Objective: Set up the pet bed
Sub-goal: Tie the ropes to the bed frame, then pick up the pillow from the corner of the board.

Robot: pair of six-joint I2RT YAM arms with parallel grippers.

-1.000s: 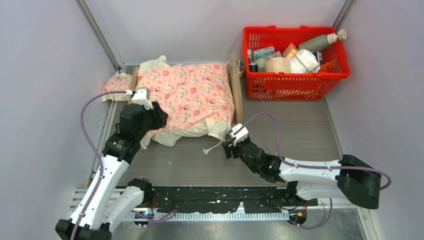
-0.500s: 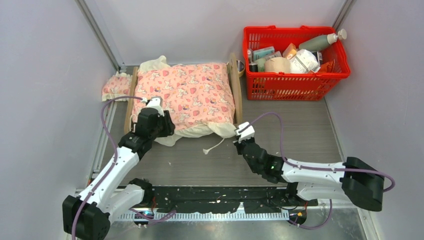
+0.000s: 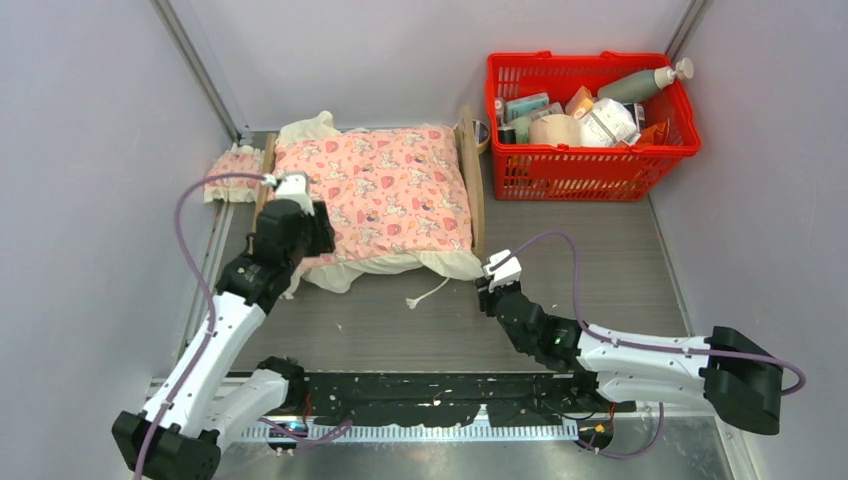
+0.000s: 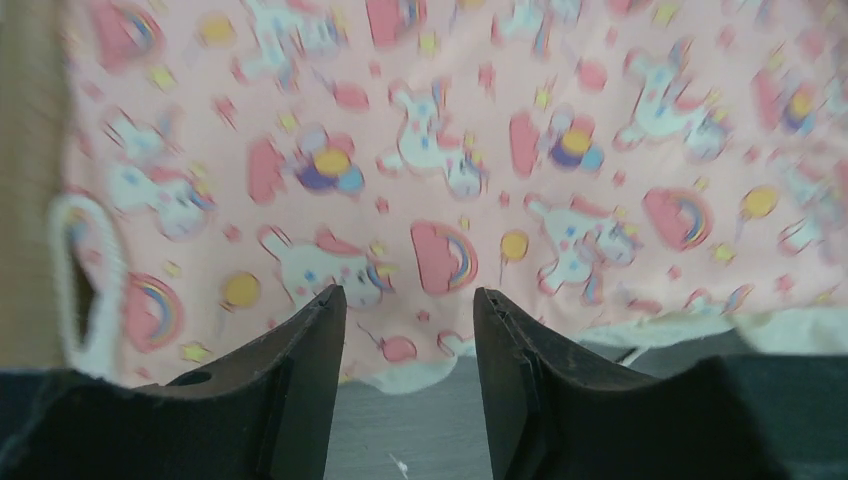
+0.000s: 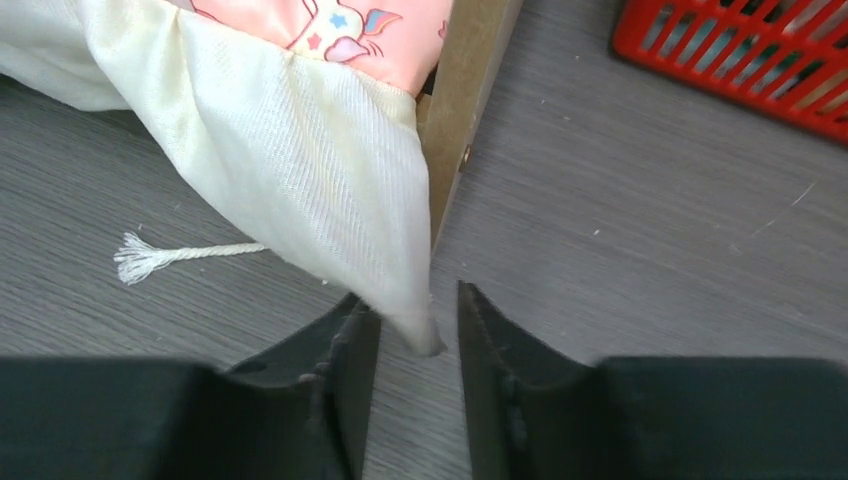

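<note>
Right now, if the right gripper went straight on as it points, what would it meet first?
The cream frill corner of the blanket, its tip between the fingers of the right gripper. Just behind, probably the pet bed side rail; depth unclear.

- No words, brands or numbers can be read anywhere right now.
- Packets (image 3: 607, 122) in the red basket (image 3: 590, 165), far right: labels there, too small to read.
- Blanket (image 3: 385, 190): only printed pictures.

The top camera looks steeply down from the near side; both wrist cameras look closely at the same pink cartoon-print cream-frilled blanket (image 3: 385, 190).
</note>
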